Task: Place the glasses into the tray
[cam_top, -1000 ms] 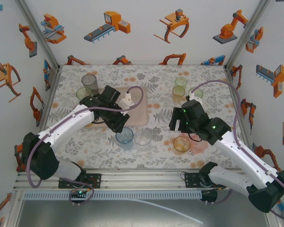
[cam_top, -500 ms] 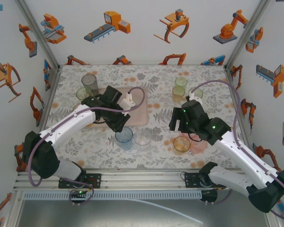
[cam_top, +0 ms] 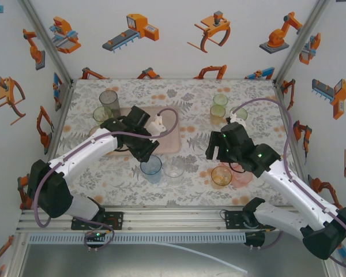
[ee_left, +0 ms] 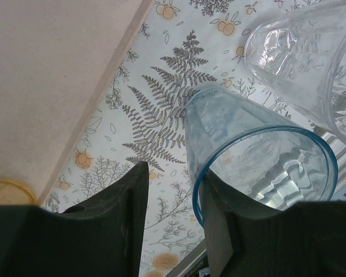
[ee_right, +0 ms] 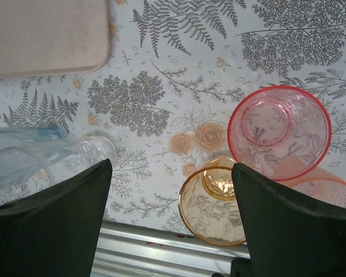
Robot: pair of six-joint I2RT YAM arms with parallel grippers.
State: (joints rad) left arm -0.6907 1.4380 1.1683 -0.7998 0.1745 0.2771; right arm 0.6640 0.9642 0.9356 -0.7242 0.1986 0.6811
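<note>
Your left tool sits part spread astride the blue glass rim (outer finger not touching), on the counter near the tray. Your right tool hovers, spread wide, over the amber glass and pink glass.

The pale pink-beige tray lies flat left of centre in the top view. Just below it, a blue tumbler and a clear tumbler stand upright side by side. An amber tumbler and a pink tumbler stand lower right. A grey tumbler and a green tumbler stand upper left, and a cluster of three tumblers upper right.
</note>
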